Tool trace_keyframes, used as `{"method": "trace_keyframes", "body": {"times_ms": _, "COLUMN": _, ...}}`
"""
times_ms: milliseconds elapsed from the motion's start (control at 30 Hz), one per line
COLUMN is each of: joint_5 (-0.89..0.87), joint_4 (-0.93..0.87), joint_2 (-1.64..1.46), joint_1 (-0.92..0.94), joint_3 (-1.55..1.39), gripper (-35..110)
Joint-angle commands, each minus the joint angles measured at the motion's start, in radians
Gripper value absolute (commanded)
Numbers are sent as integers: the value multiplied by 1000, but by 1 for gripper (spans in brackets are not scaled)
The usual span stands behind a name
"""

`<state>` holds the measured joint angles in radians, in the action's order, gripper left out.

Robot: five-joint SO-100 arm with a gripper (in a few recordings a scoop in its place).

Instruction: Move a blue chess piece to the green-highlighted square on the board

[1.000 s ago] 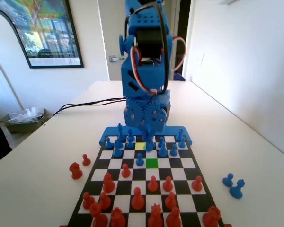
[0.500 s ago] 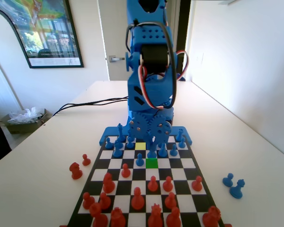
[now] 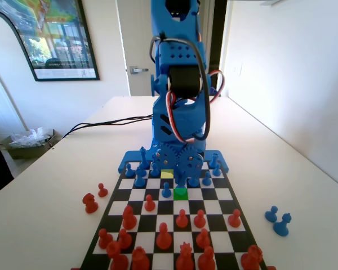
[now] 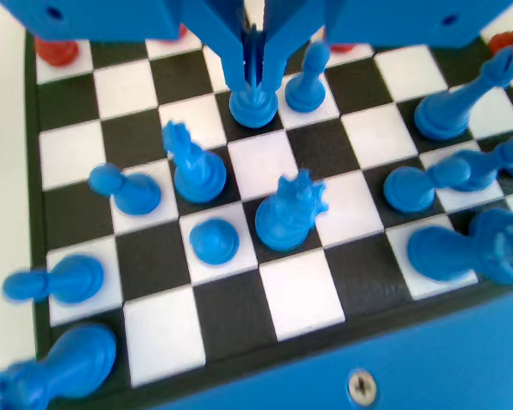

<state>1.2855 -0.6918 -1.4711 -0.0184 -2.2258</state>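
In the fixed view my gripper (image 3: 180, 175) hangs low over the board (image 3: 228, 236), just behind the green-highlighted square (image 3: 181, 194). Its jaws are shut on the slim blue chess piece (image 3: 181, 183), whose base stands at the green square's far part. In the wrist view the two jaws meet around the narrow top of the blue chess piece (image 4: 254, 104), with my gripper (image 4: 255, 79) straight above it. The piece's round base looks down at board level; I cannot tell whether it rests there.
Another blue pawn (image 3: 166, 192) stands one square left of the green one, and the yellowish square (image 3: 167, 174) lies behind it. Blue pieces (image 4: 289, 219) crowd the rows near the arm. Red pieces (image 3: 164, 236) fill the near rows. Two blue pieces (image 3: 276, 220) lie off-board right.
The gripper has come forward from the back rows toward the green square, carrying the blue piece, and has dropped lower over the board.
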Motion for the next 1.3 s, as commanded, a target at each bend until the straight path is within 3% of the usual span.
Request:
{"method": "trace_keyframes", "body": {"times_ms": 0, "joint_5": 9, "joint_4": -6, "joint_2": -20, "joint_1": -11, "joint_3": 66, "gripper": 1}}
{"method": "trace_keyframes", "body": {"times_ms": 1267, "joint_5": 46, "joint_4": 11, "joint_2": -63, "joint_1": 5, "joint_3": 37, "gripper": 10}}
